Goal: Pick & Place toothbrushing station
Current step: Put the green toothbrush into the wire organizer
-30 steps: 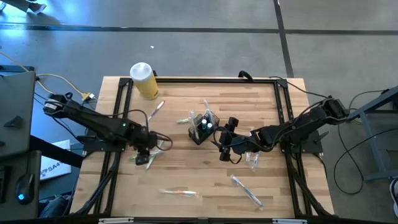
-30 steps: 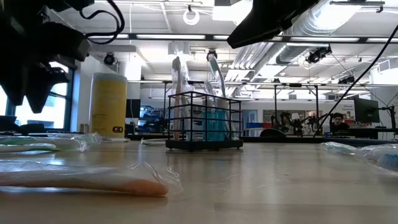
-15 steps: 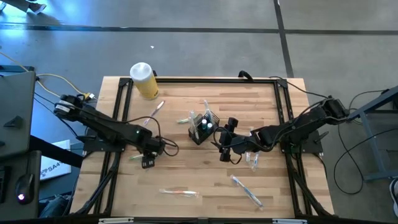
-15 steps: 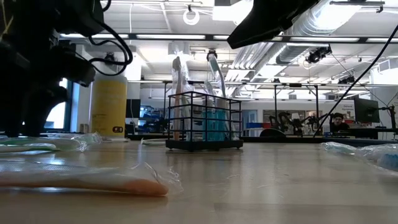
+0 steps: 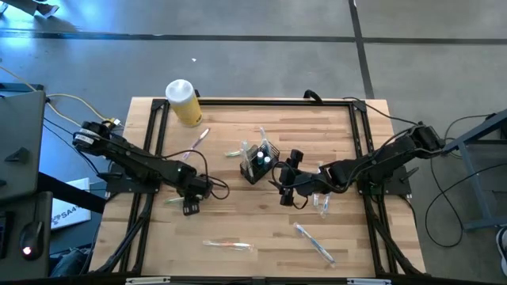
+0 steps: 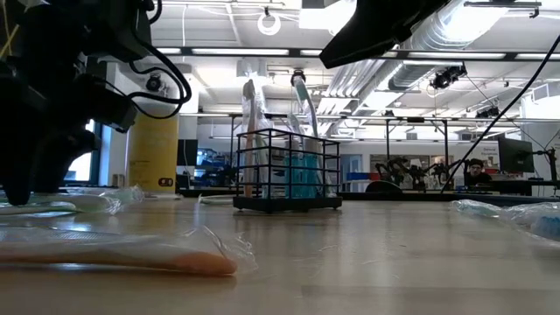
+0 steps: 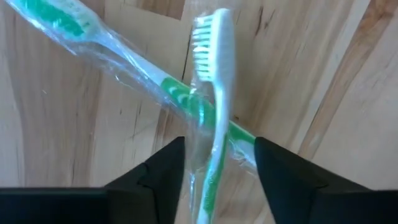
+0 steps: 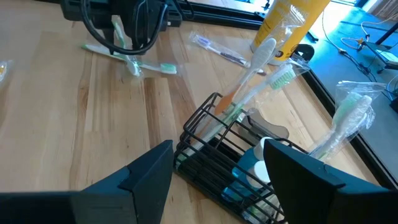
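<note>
The toothbrushing station, a black wire caddy holding toothbrushes, stands on its base mid-table. My right gripper hovers open just to its right, tilted down, with the caddy ahead of its fingers. My left gripper points straight down at the table's left part, low over two plastic-wrapped toothbrushes that lie crossed on the wood. It is open, and its fingers stand on either side of the white-and-green toothbrush's handle, with a gap showing on each side.
A yellow jar with a white lid stands at the far left corner. More wrapped toothbrushes lie scattered: near the front edge, front right, beside the caddy and by the jar. A black frame edges the table.
My left gripper has come down toward the table and a little toward the near edge, until it stands low over the crossed toothbrushes. My right gripper and the caddy have kept still.
</note>
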Robot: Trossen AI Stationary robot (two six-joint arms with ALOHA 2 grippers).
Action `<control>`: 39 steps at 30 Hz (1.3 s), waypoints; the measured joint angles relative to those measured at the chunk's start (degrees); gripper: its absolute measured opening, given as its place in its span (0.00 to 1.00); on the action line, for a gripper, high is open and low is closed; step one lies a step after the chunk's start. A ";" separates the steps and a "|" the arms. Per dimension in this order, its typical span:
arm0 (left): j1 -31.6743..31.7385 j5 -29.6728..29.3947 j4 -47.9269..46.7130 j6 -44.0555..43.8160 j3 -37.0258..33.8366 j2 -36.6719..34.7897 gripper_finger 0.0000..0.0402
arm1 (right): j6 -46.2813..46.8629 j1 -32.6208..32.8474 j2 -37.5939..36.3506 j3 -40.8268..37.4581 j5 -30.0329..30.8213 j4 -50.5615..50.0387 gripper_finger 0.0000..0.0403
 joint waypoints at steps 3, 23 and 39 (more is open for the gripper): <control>0.02 0.13 -0.02 0.48 0.00 0.00 0.33 | -0.05 0.00 0.00 0.00 0.00 0.00 0.60; 4.48 -1.49 -11.92 10.52 9.06 -0.02 0.02 | -0.20 0.00 0.00 0.00 0.00 0.00 0.60; 4.50 -24.30 -10.62 23.97 22.13 -5.15 0.03 | -0.13 -0.01 0.00 0.00 -1.07 -0.99 0.60</control>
